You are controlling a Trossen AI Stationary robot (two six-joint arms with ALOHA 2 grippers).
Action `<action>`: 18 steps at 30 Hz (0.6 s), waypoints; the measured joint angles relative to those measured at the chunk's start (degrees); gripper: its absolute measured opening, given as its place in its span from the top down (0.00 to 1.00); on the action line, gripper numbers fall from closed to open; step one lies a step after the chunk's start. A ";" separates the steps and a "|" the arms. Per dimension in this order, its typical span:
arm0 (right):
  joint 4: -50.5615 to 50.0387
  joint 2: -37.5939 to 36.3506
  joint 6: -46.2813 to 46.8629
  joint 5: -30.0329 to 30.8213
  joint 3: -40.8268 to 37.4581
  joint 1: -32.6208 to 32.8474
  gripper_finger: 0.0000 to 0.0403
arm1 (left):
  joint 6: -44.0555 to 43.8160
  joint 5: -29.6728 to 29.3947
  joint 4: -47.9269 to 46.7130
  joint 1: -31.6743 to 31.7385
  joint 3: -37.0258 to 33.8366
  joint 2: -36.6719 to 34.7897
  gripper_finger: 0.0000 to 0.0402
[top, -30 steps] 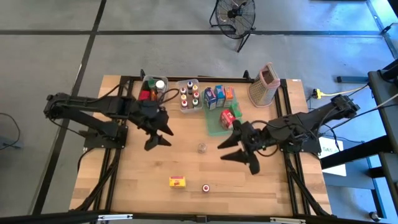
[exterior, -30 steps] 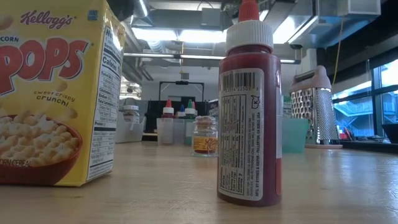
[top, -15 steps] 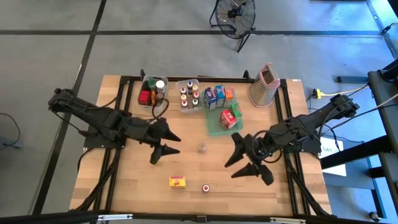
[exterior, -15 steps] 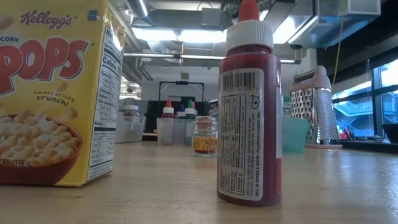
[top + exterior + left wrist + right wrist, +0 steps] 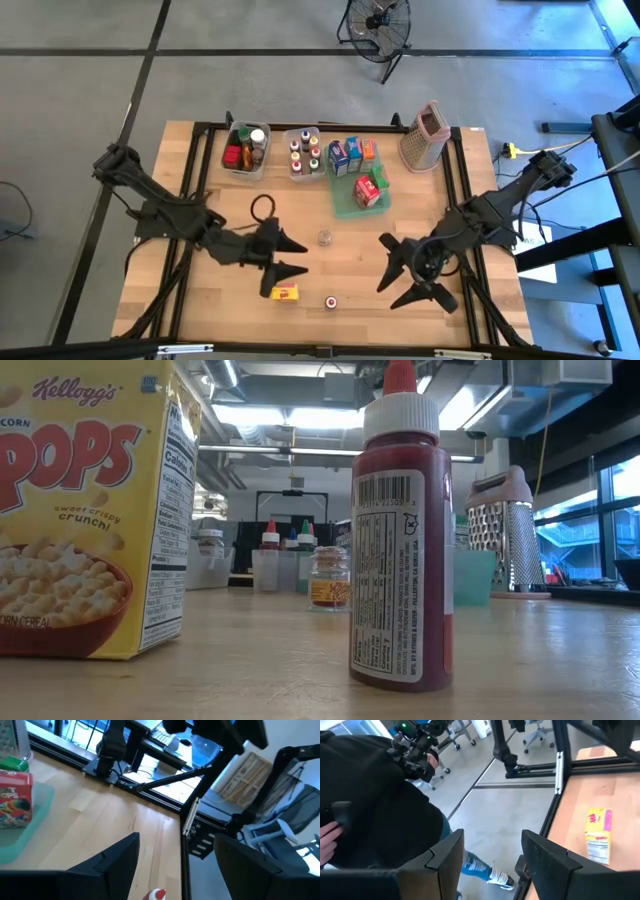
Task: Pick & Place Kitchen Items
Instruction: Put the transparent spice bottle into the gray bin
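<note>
Your left gripper point(image 5: 288, 256) hangs open and empty just above the yellow carton point(image 5: 286, 292); your right gripper point(image 5: 412, 272) gapes empty right of the red-capped bottle point(image 5: 330, 301).

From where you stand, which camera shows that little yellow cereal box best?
The low view: the yellow cereal box fills the left of the frame, label readable. The high view shows it tiny beside the left claw; the right wrist view shows it standing upright.

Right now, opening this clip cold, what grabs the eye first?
Two dark arms reach over the wooden table, the left gripper open just above the yellow cereal carton, the right gripper open over bare wood nearer the front. In the low view that carton and a red sauce bottle fill the foreground, and the box grater stands at the back right.
</note>
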 joint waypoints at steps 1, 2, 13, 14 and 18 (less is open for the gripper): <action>-0.03 0.00 -0.02 0.00 0.00 0.33 0.50 | -0.04 -0.57 0.49 -0.26 0.13 0.78 0.38; -0.03 0.00 -0.01 0.00 0.00 0.62 0.50 | -0.06 -1.33 0.39 -0.34 0.71 1.68 0.38; -0.27 0.00 0.66 0.03 0.00 3.86 0.50 | 13.70 -4.42 -16.89 5.12 17.87 9.31 0.38; -0.27 0.00 0.68 0.02 0.00 4.11 0.50 | 15.56 -4.74 -19.84 5.79 19.60 10.09 0.38; -0.22 0.00 0.68 0.05 0.00 5.17 0.50 | 20.22 -4.70 -30.63 8.90 24.26 13.23 0.38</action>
